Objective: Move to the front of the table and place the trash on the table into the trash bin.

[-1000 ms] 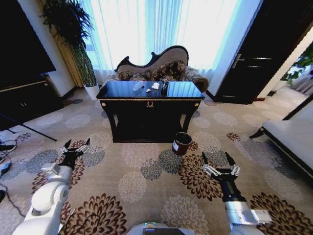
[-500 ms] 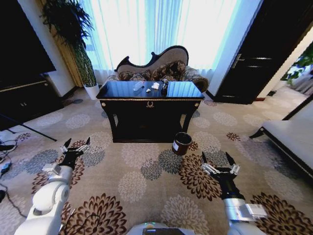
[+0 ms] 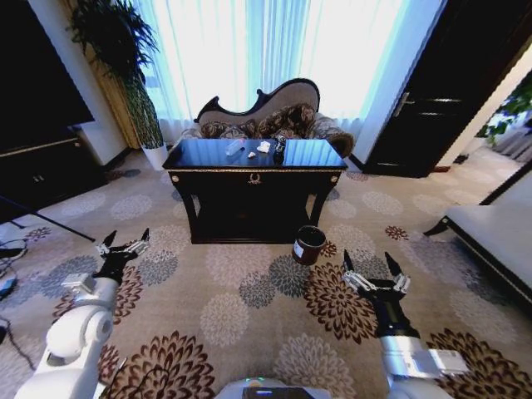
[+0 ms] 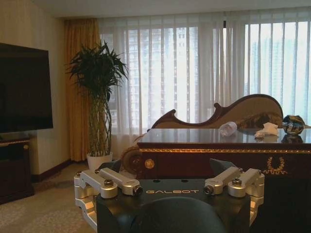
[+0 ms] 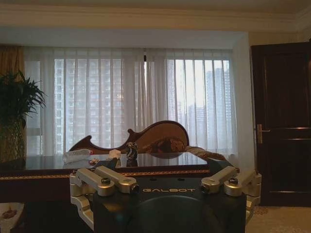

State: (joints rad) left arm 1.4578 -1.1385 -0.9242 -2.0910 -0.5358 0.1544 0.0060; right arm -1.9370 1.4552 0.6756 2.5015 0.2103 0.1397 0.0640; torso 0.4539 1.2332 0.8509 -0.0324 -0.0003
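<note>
I am facing the big dark shiny wooden desk [image 3: 254,155] from well back. White crumpled paper [image 3: 264,146] and a clear bottle [image 3: 235,146] are lying on it; the small dark round bin [image 3: 308,243] is standing near its front right leg. My left hand [image 3: 121,247] and right hand [image 3: 375,278] are held out level, a little above table height, fingers apart, holding nothing. I think I should be rolling in straight and slow, keeping off the bin.

**White arms, black wrists, silver gripper links**

Both arms are glossy white with rounded, bulbous joint housings. Each ends in a slim black wrist section. The left gripper [image 3: 122,246] and right gripper [image 3: 376,275] have black pointed fingers on silver metal linkages. Close up, the left gripper [image 4: 169,187] shows a matte black housing lettered "GALBOT" in pale capitals, flanked by brushed-silver link bars held with dark round-headed screws. Pale grey brackets sit at the outer edges. The right gripper [image 5: 165,187] is built the same, with the same lettering. A white rounded torso top with a dark panel shows at the near edge.
</note>
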